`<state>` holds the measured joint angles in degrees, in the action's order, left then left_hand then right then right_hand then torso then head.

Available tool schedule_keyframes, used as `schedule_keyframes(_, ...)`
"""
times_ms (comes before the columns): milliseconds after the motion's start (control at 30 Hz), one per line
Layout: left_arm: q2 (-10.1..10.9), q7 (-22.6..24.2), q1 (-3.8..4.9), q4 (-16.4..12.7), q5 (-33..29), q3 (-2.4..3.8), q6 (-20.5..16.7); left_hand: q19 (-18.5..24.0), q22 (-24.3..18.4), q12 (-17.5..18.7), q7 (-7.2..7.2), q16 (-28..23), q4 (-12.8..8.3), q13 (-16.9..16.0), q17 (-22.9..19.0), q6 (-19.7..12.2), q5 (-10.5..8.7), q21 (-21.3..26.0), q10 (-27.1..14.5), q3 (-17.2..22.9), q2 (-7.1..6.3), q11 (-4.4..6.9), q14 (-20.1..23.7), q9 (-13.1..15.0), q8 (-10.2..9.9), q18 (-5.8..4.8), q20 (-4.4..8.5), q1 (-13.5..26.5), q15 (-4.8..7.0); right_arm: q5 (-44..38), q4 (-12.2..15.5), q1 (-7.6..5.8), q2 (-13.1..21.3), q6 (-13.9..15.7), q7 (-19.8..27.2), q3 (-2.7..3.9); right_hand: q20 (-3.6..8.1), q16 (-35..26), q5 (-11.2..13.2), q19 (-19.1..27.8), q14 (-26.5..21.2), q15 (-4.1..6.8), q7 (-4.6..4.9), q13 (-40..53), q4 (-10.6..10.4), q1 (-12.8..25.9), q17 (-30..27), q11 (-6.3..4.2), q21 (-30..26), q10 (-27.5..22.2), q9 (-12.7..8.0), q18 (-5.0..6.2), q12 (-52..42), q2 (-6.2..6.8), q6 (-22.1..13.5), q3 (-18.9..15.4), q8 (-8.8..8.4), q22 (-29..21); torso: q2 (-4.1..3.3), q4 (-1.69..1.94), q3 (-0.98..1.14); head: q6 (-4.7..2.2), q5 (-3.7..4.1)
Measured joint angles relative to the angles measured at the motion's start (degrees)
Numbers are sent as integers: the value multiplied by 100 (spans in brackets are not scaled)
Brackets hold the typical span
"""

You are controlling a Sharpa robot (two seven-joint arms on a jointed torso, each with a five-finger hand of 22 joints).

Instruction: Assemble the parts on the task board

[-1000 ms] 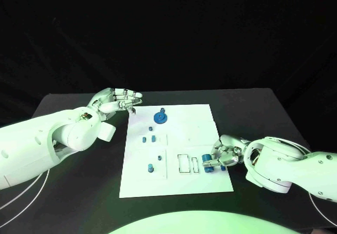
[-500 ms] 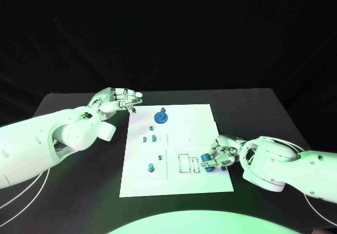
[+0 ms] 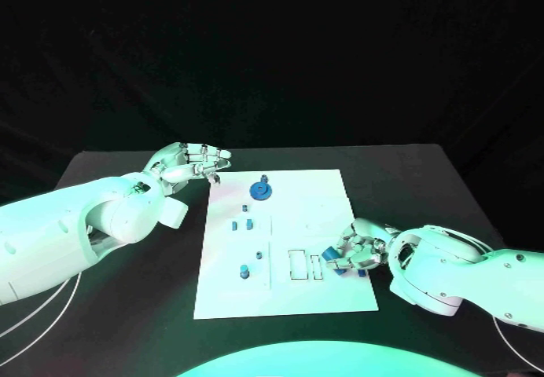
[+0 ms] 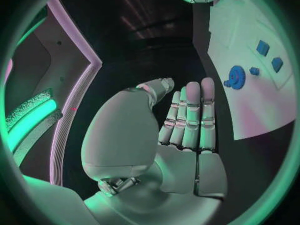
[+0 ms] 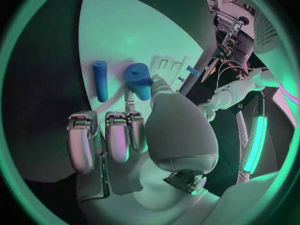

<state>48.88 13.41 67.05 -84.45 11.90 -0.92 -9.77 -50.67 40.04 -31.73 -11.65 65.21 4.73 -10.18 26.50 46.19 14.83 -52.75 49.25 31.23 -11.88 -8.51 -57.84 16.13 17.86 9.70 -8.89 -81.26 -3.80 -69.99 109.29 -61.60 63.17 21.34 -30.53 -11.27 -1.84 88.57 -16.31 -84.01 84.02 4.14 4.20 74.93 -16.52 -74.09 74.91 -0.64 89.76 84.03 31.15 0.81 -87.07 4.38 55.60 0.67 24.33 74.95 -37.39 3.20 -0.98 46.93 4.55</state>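
The white task board lies in the middle of the table. A blue gear stands near its far edge, with several small blue pieces down its left half. My right hand hovers at the board's right edge. Its thumb and a finger pinch a short blue cylinder. A thin blue rod lies on the board beside the cylinder. My left hand hovers off the board's far left corner. Its fingers are stretched out and hold nothing. The gear is close to them.
Two outlined rectangular slots sit on the board just left of the cylinder. Bare black table surrounds the board on all sides. My left forearm lies along the table's left side.
My right hand and forearm have stayed almost still over the board's right edge, with the cylinder at the fingertips. The left hand has stayed in place.
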Motion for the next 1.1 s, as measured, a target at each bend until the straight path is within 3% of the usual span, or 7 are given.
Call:
schedule_keyframes(300,-27,-5,0,13,0,0,6,0,0,0,0,0,0,0,0,0,0,0,0,0,0,0,0,0,0,0,0,0,0,577,282,-358,47,142,62,12,0,0,27,0,0,0,31,0,-22,-5,0,1,0,0,0,0,0,5,30,89,1,0,2,0,-2,-11,19)
schedule_keyframes(433,-28,-6,0,11,0,0,8,0,1,0,0,0,0,0,0,0,0,0,0,0,0,0,0,0,0,0,0,0,0,718,293,-415,-92,124,97,12,-1,21,38,0,0,0,32,-1,-25,27,-1,1,0,0,0,0,0,-27,29,156,1,-1,2,7,-7,-13,20)
schedule_keyframes(600,-31,-8,0,3,0,0,11,0,1,-22,-20,0,0,0,1,-20,0,0,0,0,0,0,0,0,0,1,0,0,0,860,237,-381,-348,20,125,10,-1,21,91,0,0,-1,62,-1,-23,155,-1,2,0,0,0,0,0,-155,58,168,-8,-1,-3,6,-9,-2,8)
schedule_keyframes(833,-25,-10,0,-11,0,-1,17,0,1,-22,-20,0,0,-1,0,-20,0,0,0,0,0,0,0,1,0,0,0,0,0,966,115,-281,-628,-158,130,8,-1,21,160,0,0,-2,64,-1,-27,227,3,2,0,0,0,0,0,-221,59,184,-40,-1,-3,7,-9,23,-14)
schedule_keyframes(933,-22,-11,0,-13,0,-1,18,0,1,-22,-20,0,0,-1,1,-20,0,0,0,0,0,0,0,1,0,1,0,0,0,967,62,-246,-706,-218,117,8,-1,21,202,0,0,-2,75,-1,-36,386,4,3,0,1,0,0,45,-206,70,246,-40,-2,-3,3,-10,32,-21)
schedule_keyframes(1100,-17,-12,0,-20,0,-1,21,0,-2,-22,-20,0,0,3,-5,-20,0,0,0,0,0,0,0,1,0,0,0,0,0,924,5,-216,-771,-272,86,8,-1,21,21,0,0,-2,102,-2,-32,616,4,3,0,1,45,0,67,-86,99,302,22,-2,-2,0,-8,39,-36)
